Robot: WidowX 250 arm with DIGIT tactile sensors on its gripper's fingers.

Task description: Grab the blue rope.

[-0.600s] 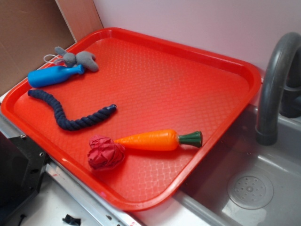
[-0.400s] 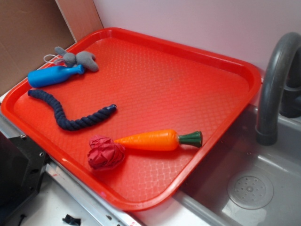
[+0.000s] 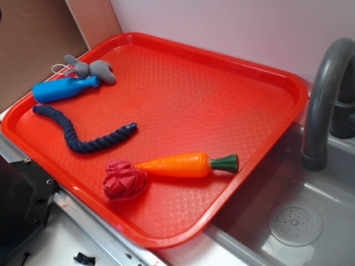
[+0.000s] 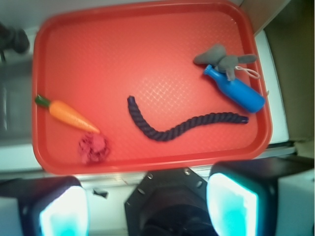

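**Claw high over the tray, rope lying free**

Wrist view. The claw (image 4: pixel 147 206) fills the bottom edge of the frame: two finger pads (image 4: pixel 231 206) with a pale cyan sheen stand wide apart, left and right of the dark bolted base beyond them, with nothing between them. Above them lies the red tray (image 4: pixel 147 19), seen whole. The blue rope (image 4: pixel 172 129) lies in a wavy line across the lower middle of the tray, one end toward centre frame, the other toward the right rim, touched by nothing. Blue bottle toy (image 4: pixel 236 91), upper right, just above the rope's right end. Grey plush toy (image 4: pixel 221 58), against the bottle's neck. Toy carrot (image 4: pixel 66 114), left side, green top toward the left rim. Crumpled red cloth (image 4: pixel 92 147), at the carrot's tip.

Exterior view. No claw in frame. The blue rope (image 3: pixel 77 132) curves along the left part of the tray (image 3: pixel 233 61). Bottle toy (image 3: pixel 64 88) and plush toy (image 3: pixel 91 69), upper left. Carrot (image 3: pixel 183 164) and red cloth (image 3: pixel 125 180), lower centre. Grey faucet (image 3: pixel 324 100) and sink (image 3: pixel 299 221), right of the tray.
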